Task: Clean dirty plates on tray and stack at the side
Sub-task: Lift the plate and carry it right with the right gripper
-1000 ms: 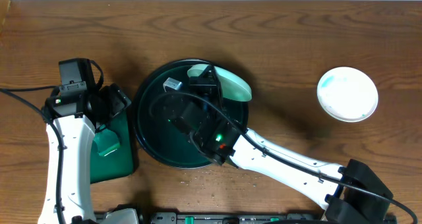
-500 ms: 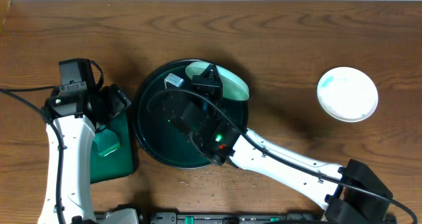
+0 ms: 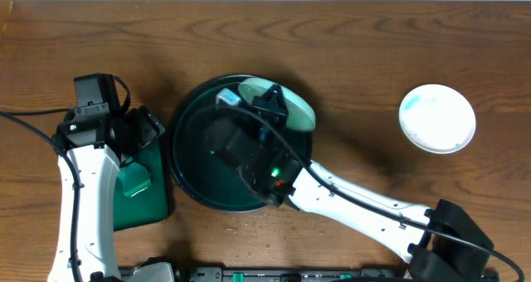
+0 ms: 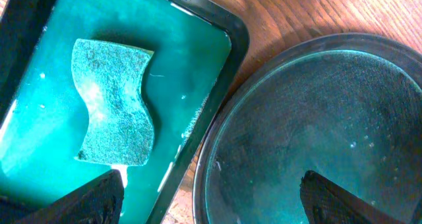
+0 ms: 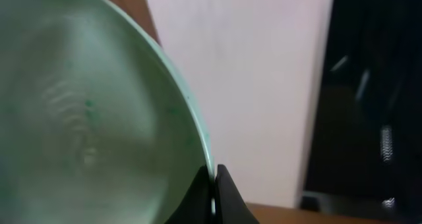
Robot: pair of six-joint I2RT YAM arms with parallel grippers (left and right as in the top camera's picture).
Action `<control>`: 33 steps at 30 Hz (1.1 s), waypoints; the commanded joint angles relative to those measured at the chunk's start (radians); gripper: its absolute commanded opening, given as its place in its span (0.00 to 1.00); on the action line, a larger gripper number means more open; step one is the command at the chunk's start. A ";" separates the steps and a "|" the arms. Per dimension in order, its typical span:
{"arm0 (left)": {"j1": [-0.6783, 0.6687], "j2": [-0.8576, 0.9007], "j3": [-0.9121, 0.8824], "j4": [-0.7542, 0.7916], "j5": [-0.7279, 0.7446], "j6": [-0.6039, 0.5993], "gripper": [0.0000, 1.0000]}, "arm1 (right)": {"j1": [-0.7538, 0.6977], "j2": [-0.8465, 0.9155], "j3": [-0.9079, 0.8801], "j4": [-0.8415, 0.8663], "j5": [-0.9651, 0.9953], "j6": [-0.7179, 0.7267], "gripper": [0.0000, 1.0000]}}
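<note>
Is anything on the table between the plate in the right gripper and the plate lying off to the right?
Nothing visible. The right gripper pinches the greenish plate by its rim at the tray; only bare wooden table lies between it and the white plate.

The left arm presented a long white shell link topped at 12 o'clock by black joint housings, with one small green indicator lit on the housing. A thin black cable ran off toward 9 o'clock, and a second looped over the top housing.

The right arm presented a white tapered link between a black base block at 4 o'clock of the overhead view and a black wrist assembly. A green and a red light sat side by side at the wrist end, and a black cable lay along the link.

The left fingers were matte black, wedge-shaped and grainy. The right fingers were black, narrowing to thin tips.
</note>
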 commanded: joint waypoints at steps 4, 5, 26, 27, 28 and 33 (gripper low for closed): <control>-0.002 0.008 0.021 -0.003 -0.005 0.017 0.86 | -0.075 0.001 0.009 -0.146 -0.064 0.466 0.01; -0.002 0.008 0.021 -0.002 -0.005 0.017 0.86 | -0.084 0.001 0.009 -0.158 -0.074 0.505 0.01; -0.002 0.032 0.021 0.001 -0.005 0.017 0.86 | -0.869 -0.238 0.011 -0.513 -0.793 1.208 0.02; -0.002 0.037 0.021 0.001 -0.005 0.017 0.86 | -0.920 -0.238 0.011 -0.535 -0.834 1.212 0.02; -0.002 0.043 0.021 0.001 -0.005 0.017 0.86 | -0.971 -0.238 0.011 -0.558 -0.867 1.221 0.02; -0.002 0.079 0.021 0.001 -0.005 0.017 0.86 | -1.169 -0.237 0.010 -0.628 -0.930 1.251 0.02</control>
